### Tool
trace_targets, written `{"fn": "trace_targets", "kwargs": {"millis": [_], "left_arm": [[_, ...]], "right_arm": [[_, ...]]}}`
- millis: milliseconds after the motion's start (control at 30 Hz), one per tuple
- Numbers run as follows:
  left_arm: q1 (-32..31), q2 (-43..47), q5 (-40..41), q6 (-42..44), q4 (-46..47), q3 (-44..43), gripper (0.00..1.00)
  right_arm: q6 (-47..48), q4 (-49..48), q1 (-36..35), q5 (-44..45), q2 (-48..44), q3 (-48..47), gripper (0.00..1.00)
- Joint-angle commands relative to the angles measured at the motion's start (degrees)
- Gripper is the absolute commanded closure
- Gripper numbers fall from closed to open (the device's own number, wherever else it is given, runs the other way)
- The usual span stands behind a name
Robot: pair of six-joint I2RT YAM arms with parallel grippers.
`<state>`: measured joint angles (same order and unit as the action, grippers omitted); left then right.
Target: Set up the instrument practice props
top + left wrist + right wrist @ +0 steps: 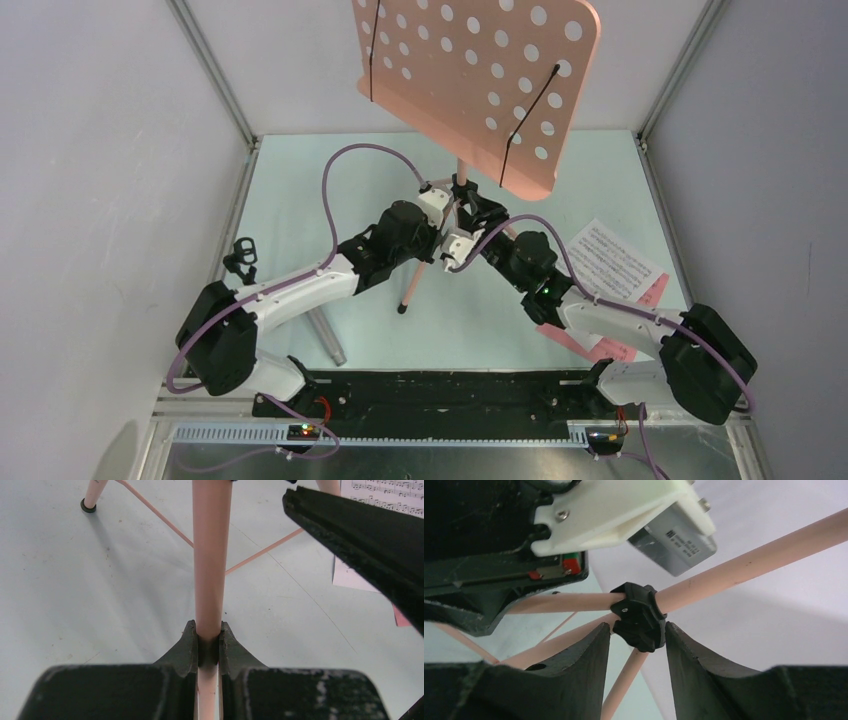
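The salmon-pink music stand stands upright at the back centre, its perforated desk high and its tripod legs spread on the table. My left gripper is shut on one of its pink tubes, just below the hub. My right gripper is part open round the stand's black knob, with a finger on each side of it. White sheet music and a pink page lie flat at the right. The grey microphone lies at the near left. The small black mic stand is by the left wall.
White walls with aluminium posts close in the pale table on three sides. A black base plate runs along the near edge between the arm bases. A stand leg with a black foot reaches toward the near centre.
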<state>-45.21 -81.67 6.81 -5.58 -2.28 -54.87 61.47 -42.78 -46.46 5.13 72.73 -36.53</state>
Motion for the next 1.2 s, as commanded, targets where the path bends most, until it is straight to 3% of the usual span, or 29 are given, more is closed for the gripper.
{"fn": "trace_targets", "kwargs": {"millis": [0,267,500,667,833,1167], "left_arm": [[0.6,-0.1,3.1,1.6,-8.0,0.5,1.0],[0.7,-0.3,2.9,1.6,-7.9,0.5,1.0],[0.7,0.1,2.9,1.6,-8.0,0.6,1.0],[0.7,0.2,2.9,1.6,-8.1,0.7,1.0],[0.7,0.1,2.9,1.7,-8.0,0.6,1.0],[0.7,-0.3,3.6,1.8,-8.7,-0.3,1.0]], "right_arm": [[1.9,3.7,0.0,0.2,-2.2,-2.2,0.5],[3.3,3.7,0.7,-0.6,-1.1,-2.4,0.49],[1.7,-3.7,0.5,3.9,3.7,-4.2,0.72],[-0.1,-6.2,0.5,7.2,5.3,-4.9,0.83],[-8.1,-4.7,1.2,7.7,3.4,-5.1,0.99],[-34.3,6.2,6.4,3.3,-3.4,-6.4,1.0]]}}
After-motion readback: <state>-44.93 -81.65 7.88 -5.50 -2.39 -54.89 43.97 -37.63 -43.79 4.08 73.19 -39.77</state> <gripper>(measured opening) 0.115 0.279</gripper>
